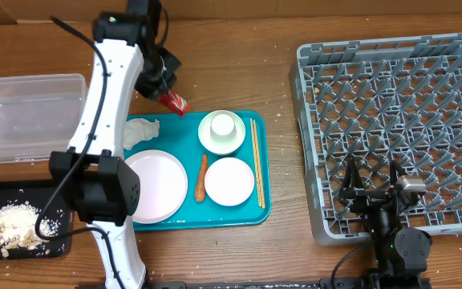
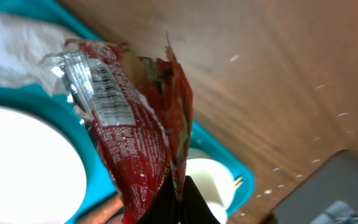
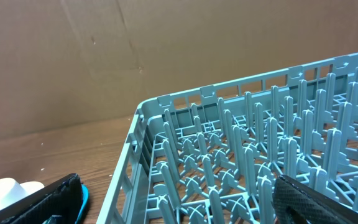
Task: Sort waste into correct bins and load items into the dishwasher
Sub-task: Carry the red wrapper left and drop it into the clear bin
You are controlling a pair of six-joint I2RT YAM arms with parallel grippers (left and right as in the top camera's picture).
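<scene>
My left gripper (image 1: 165,90) is shut on a red snack wrapper (image 1: 175,102) and holds it above the top left corner of the teal tray (image 1: 261,210). In the left wrist view the wrapper (image 2: 135,137) hangs from the jaws (image 2: 180,198). On the tray lie a crumpled white napkin (image 1: 141,130), a large white plate (image 1: 155,185), a carrot (image 1: 202,178), a small plate (image 1: 229,181), a cup on a saucer (image 1: 222,127) and chopsticks (image 1: 256,160). My right gripper (image 1: 373,186) is open over the near left edge of the grey dish rack (image 1: 311,120), which also shows in the right wrist view (image 3: 241,143).
A clear plastic bin (image 1: 27,115) stands at the left. A black tray (image 1: 54,245) with food scraps lies at the front left. Cardboard walls stand at the back.
</scene>
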